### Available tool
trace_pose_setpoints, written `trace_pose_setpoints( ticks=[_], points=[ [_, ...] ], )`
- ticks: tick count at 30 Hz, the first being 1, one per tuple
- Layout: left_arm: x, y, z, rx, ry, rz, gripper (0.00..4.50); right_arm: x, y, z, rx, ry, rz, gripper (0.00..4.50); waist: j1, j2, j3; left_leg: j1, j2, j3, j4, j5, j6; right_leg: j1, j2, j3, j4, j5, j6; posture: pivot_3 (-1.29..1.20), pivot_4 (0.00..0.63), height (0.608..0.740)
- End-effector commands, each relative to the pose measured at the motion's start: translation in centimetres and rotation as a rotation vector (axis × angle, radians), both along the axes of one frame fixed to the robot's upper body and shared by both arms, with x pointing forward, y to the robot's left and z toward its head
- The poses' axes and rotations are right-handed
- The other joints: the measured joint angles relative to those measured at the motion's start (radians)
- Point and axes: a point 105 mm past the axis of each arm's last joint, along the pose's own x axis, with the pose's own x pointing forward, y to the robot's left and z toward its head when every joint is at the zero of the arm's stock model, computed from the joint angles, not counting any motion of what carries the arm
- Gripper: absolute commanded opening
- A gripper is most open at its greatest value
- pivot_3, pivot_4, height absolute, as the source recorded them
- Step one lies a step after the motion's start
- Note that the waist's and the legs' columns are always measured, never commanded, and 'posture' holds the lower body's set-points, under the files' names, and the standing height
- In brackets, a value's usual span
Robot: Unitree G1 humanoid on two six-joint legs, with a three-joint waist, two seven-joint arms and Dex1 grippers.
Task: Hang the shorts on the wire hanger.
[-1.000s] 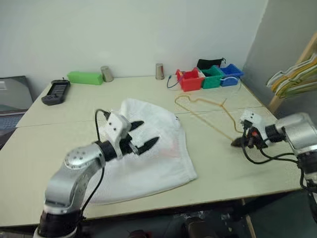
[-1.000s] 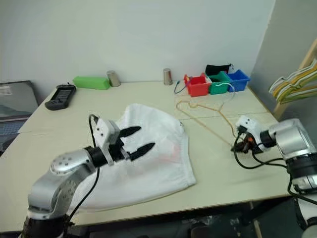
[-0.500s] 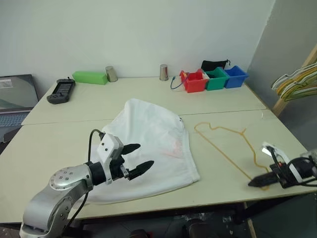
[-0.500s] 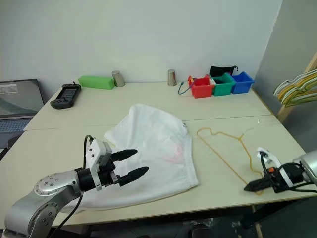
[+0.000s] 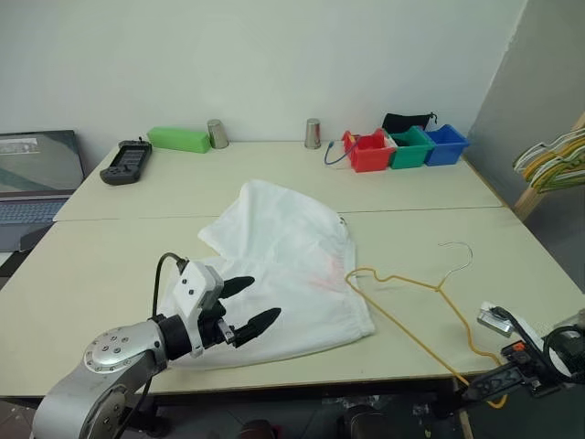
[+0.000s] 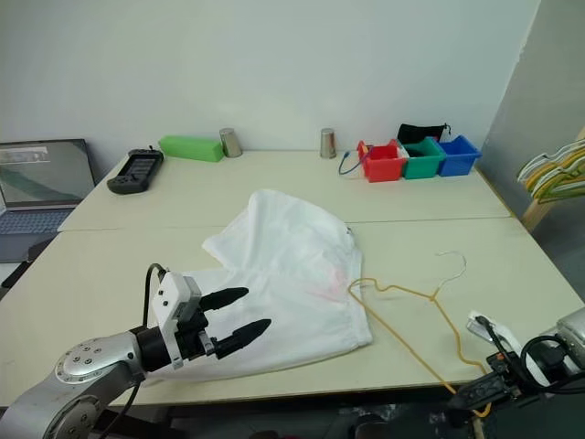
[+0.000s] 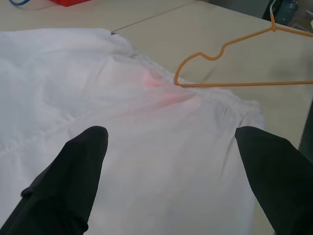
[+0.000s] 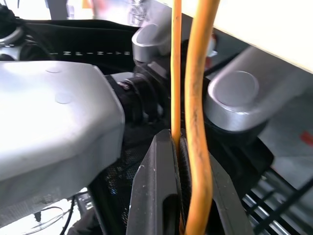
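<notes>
White shorts (image 5: 283,265) lie crumpled mid-desk, faint pink mark near the waistband on their right side. Left claw (image 5: 245,305) hovers over the near-left part of the shorts, fingers (image 7: 80,171) spread wide, nothing held. Right claw (image 5: 483,390) sits past the near-right edge of the desk (image 5: 110,265), pinched tight on the wire hanger (image 5: 416,315) at its near corner — the right wrist view shows orange wire clamped between the fingers (image 8: 161,196). The hanger is held up at that corner, reaching out over the desk, its far-left corner just beside or touching the shorts' waistband, silver hook toward the far right. Far edge: red, green and blue bins (image 5: 405,148), two metal cups (image 5: 313,133), green box (image 5: 179,139), black handheld device (image 5: 126,162). Laptop (image 5: 32,178) far left, bunch of hangers (image 5: 551,160) far right off the desk.
</notes>
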Motion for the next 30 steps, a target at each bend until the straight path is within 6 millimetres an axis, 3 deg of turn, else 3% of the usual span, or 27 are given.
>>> trace_pose_setpoints(
  ticks=[1, 8, 14, 23, 27, 30],
  points=[
    [0.2, -0.3, 1.0, 0.004, -0.055, -0.018, 4.44, 1.1, 0.5, 1.4, 0.032, -0.057, 0.003, 0.00, 0.000, 0.000, 0.000, 0.000, 0.000, 0.000, 0.000, 0.000, 0.000, 0.000, 0.000, 0.000, 0.000, 0.000, 0.000, 0.01, 0.052, 0.740],
    [0.1, -0.2, 0.8, 0.003, -0.053, -0.017, 4.44, 0.9, -2.3, 0.0, -0.066, -0.040, -0.057, 0.00, 0.018, -0.002, 0.004, 0.000, 0.000, 0.000, 0.000, 0.000, 0.000, 0.000, 0.000, 0.000, -0.002, 0.000, -0.001, 0.01, 0.067, 0.740],
    [0.1, -0.4, 0.7, -0.001, -0.055, -0.015, 4.44, 0.7, -2.9, -0.5, -0.079, -0.023, -0.078, 0.00, 0.018, 0.001, 0.009, -0.001, 0.000, 0.000, 0.000, 0.000, 0.000, -0.001, 0.000, 0.000, -0.002, -0.001, -0.001, 0.01, 0.072, 0.740],
    [0.0, -0.1, 0.8, 0.005, -0.054, -0.005, 4.44, 0.4, -1.1, -0.2, -0.014, -0.018, -0.025, 0.00, 0.019, -0.001, 0.020, -0.001, 0.000, 0.000, 0.000, 0.000, -0.001, -0.001, 0.000, 0.000, -0.002, -0.001, -0.001, 0.03, 0.079, 0.740],
    [0.1, -0.1, 1.0, 0.007, -0.060, -0.003, 4.44, 1.4, 1.7, 1.5, 0.104, -0.037, 0.000, 0.00, 0.018, -0.003, 0.027, -0.001, 0.001, 0.000, 0.000, -0.001, -0.001, -0.001, 0.000, 0.000, -0.002, -0.001, -0.001, 0.03, 0.080, 0.740],
    [0.1, -0.1, 1.0, 0.010, -0.061, -0.003, 4.44, 1.8, 2.5, 1.7, 0.131, -0.029, -0.005, 0.00, 0.020, -0.004, 0.030, -0.002, 0.001, 0.000, 0.000, -0.001, -0.001, -0.001, 0.000, 0.000, -0.002, -0.001, -0.001, 0.03, 0.079, 0.740]
  ],
)
